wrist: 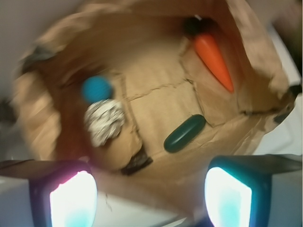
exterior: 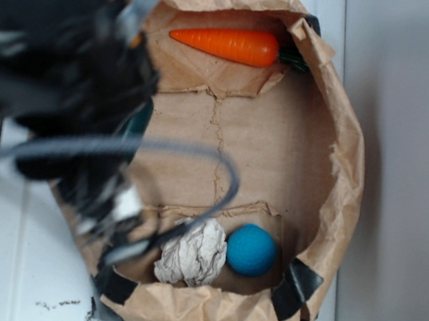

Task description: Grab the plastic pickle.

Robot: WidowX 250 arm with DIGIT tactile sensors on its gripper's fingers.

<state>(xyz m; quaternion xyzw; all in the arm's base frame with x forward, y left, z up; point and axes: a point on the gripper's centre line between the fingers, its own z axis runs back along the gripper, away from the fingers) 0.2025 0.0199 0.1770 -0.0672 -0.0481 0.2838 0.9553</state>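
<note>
The plastic pickle (wrist: 184, 133) is dark green and oblong. In the wrist view it lies on the brown paper floor of the bag, near the bag's near wall. My gripper (wrist: 151, 201) is open and empty, and hangs above the bag's rim, short of the pickle. Its two fingers (wrist: 73, 198) frame the bottom of that view. In the exterior view my blurred black arm (exterior: 54, 48) covers the bag's left side. Only a dark green sliver (exterior: 141, 121), likely the pickle, shows at the arm's edge.
The brown paper bag (exterior: 342, 171) lies open with its rim rolled down. An orange carrot (exterior: 228, 44) lies at its far end; it also shows in the wrist view (wrist: 214, 59). A blue ball (exterior: 250, 250) and a crumpled paper wad (exterior: 193, 252) sit together at the other end.
</note>
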